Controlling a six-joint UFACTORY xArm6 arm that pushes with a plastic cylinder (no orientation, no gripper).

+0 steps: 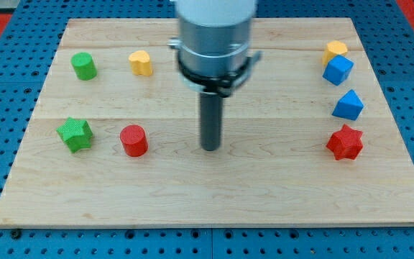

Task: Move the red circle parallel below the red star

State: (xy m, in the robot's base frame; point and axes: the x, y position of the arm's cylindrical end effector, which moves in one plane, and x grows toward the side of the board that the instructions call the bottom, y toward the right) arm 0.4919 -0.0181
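Where red circle [133, 139] stands upright, my tip [210, 148] sits right, apart, touching nothing; red star [345, 142] far right.

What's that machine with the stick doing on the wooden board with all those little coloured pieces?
It is a robot arm that pushes blocks with a rod. My tip rests on the wooden board near its middle, touching nothing. The red circle it must move sits apart at the view's left of my tip, beside a green star. The red star is far off at the view's right, so the push has not begun.
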